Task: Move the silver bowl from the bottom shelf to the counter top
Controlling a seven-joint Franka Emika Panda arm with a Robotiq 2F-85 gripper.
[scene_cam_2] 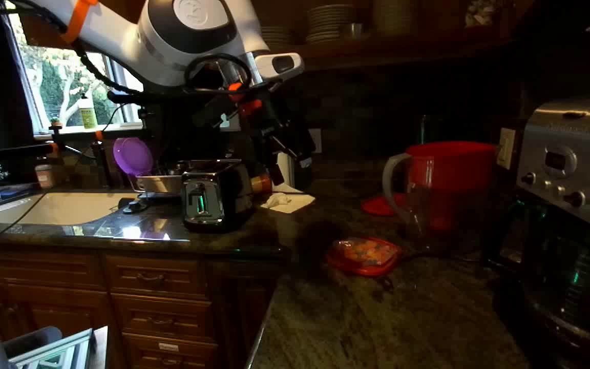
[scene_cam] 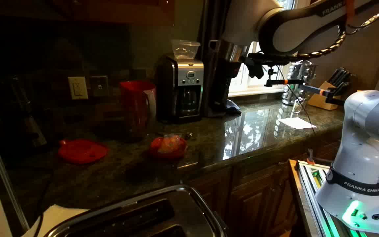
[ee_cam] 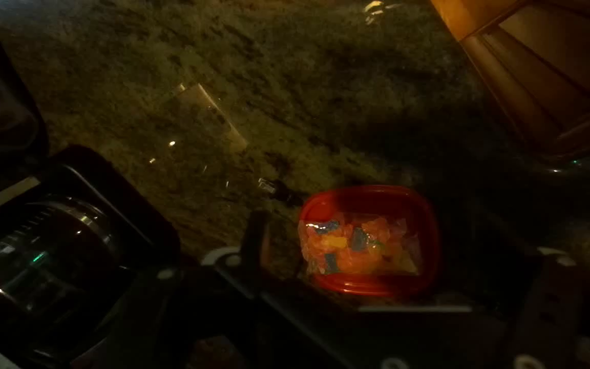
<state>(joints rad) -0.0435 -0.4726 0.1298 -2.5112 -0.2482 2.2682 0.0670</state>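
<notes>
Dim light leaves most of the stone worktop [scene_cam_2: 377, 318] in shadow, with gloss only where the window [scene_cam: 247, 80] reflects. I can't find the silver bowl in any of my views, so where it lies I can't say. As the bottom shelf [scene_cam_2: 377, 54] I take, at a guess, the one under the stacked plates [scene_cam_2: 330, 24], seen in an exterior view. A small grey shape [scene_cam_2: 355, 29] stands at three o'clock from those plates, too dim for me to name.

My tool [scene_cam_2: 291, 171] hangs over the worktop, released — the fingers [scene_cam_2: 274, 173] stand well apart and grip nothing. In the wrist view, a red dish [ee_cam: 377, 197] with a packet [ee_cam: 359, 246] of colourful pieces shows between them, but it sits on the worktop below, untouched.

What the coming move turns on, I think, is the line from tool to shelf. In that exterior view the shelf lies at about one o'clock from the tool and higher up — while the tool points down, between five and six. With one arm [scene_cam_2: 192, 41] there is no nearer side to choose. I judge that the tool has to rise and turn towards the shelf, then look for the bowl's rim before committing. For the set-down I'd favour the stretch of worktop at five o'clock from the tool, lower in that view than the red dish and off the red pitcher [scene_cam_2: 451, 179].
</notes>
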